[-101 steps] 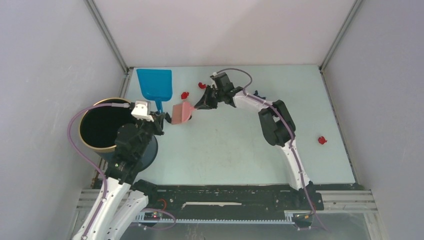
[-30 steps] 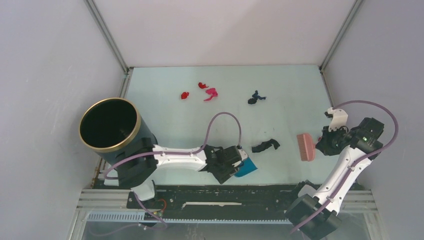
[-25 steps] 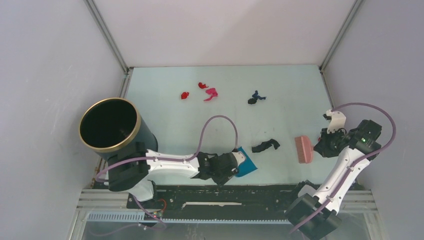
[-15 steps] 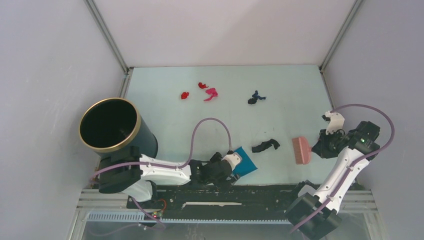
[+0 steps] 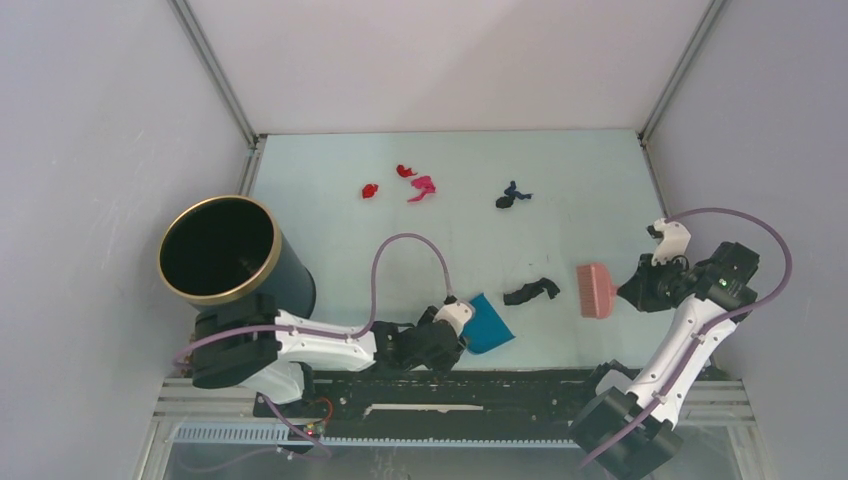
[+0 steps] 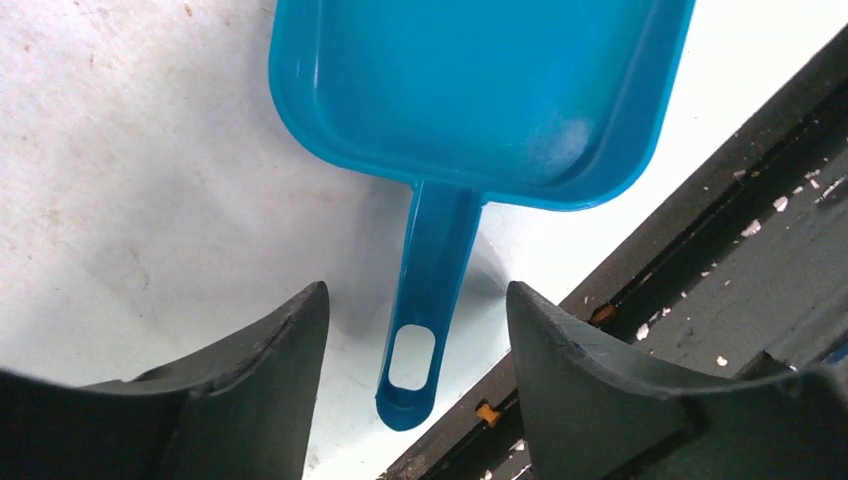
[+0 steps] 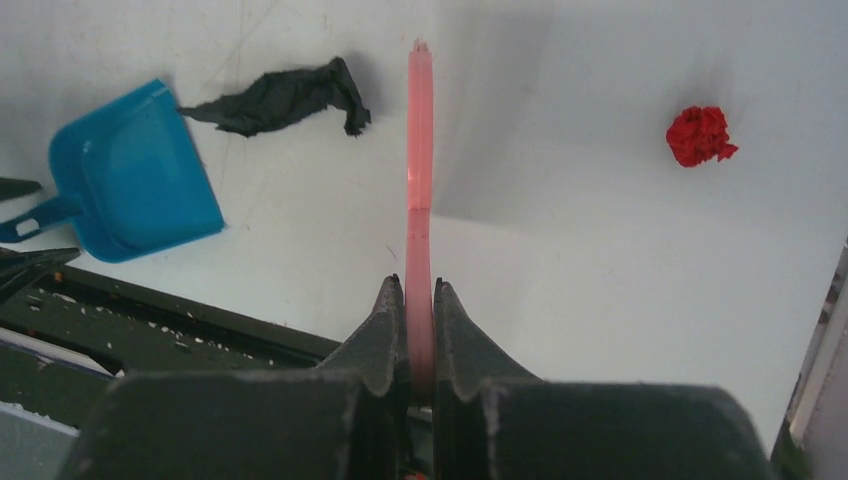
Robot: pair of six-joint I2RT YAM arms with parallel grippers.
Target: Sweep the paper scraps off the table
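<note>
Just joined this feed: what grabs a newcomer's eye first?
The blue dustpan lies at the front of the table, its handle inside the open left end effector. The right end effector clamps a pink brush near a black scrap; more scraps dot the far side.

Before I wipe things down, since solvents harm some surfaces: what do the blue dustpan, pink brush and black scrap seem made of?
The blue dustpan: likely moulded plastic, smooth and slightly glossy, with soft sheen and rounded rim. The pink brush: probably plastic too, seen edge-on as a thin, even-coloured strip. The black scrap: looks like crumpled paper, matt, with sharp creases.
</note>
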